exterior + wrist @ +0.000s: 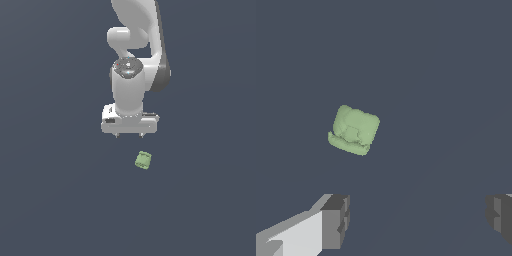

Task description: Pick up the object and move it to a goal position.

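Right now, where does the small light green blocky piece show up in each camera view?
Exterior view: small light green blocky piece lies below the white claw, slightly toward that view's right.
Wrist view: it lies beyond the open claw's grey fingertips.
Shared landmark: the claw.

Even, dim, shadowless light; sharp renders.

The object (143, 160) lies apart from the gripper (129, 135), toward the exterior view's right, untouched
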`<state>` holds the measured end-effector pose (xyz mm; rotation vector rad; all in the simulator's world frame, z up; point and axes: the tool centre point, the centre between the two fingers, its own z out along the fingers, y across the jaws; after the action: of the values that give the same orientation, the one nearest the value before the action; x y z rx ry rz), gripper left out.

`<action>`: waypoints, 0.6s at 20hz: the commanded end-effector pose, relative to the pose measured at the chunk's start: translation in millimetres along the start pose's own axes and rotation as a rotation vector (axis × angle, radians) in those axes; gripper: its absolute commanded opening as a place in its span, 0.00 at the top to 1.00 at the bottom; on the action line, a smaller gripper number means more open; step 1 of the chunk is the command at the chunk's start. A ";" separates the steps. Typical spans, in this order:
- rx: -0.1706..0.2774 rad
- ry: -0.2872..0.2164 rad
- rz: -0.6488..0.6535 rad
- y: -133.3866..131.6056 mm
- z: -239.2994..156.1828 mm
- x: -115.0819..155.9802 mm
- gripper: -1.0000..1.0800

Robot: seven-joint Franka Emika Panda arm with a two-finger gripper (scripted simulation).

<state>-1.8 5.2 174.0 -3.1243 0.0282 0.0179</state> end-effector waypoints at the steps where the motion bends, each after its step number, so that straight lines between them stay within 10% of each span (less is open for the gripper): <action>1: 0.000 0.000 0.000 0.0 0.0 0.0 0.04; 12: -0.001 0.008 0.033 1.4 -2.2 6.5 0.04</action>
<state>4.5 3.8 175.8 -3.1251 0.0783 0.0069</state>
